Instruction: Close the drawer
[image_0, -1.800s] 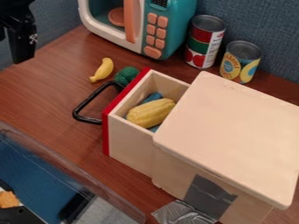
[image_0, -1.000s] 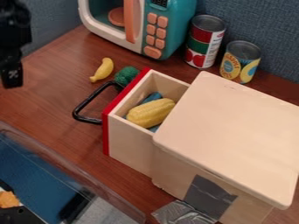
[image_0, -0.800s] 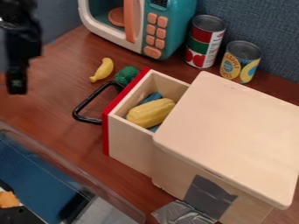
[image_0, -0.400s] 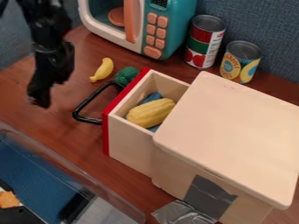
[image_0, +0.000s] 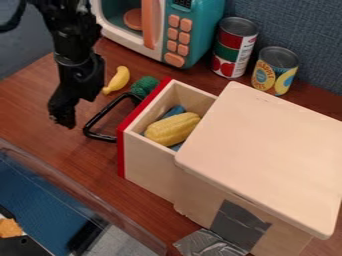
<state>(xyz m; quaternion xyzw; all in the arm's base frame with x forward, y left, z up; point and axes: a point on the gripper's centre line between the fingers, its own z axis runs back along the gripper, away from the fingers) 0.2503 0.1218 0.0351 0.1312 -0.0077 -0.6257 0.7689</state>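
1. Brown wooden table (image_0: 40, 105); supports the items in 2, 4, 5 and 6.
2. Pale wooden box (image_0: 267, 150), lower right; flat lid on top, grey tape (image_0: 240, 225) on its near side.
3. Black arm (image_0: 70, 37); enters from the top edge at upper left, runs steeply down and leans slightly right, then bends at the wrist so that the end section slants down and to the left.
4. Teal and white toy microwave (image_0: 204, 37), top centre; orange handle and buttons.
5. Drawer (image_0: 150, 172), the task's thing; stands open, extending from the box toward the left; red front (image_0: 121, 155) faces the arm's side; black loop handle (image_0: 102, 136) juts from that front.
6. Two cans (image_0: 234, 47) (image_0: 274, 70), upright behind the box; one red and green, one blue and yellow.
7. Gripper (image_0: 63, 119); points downward just left of the handle, visibly apart from it in this view; cannot tell whether it is wide or narrow.
8. Yellow corn (image_0: 172, 129); lies in the drawer over something blue.
9. Yellow banana (image_0: 118, 80) and green broccoli (image_0: 145, 86); near each other, behind the handle; broccoli beside the red front.
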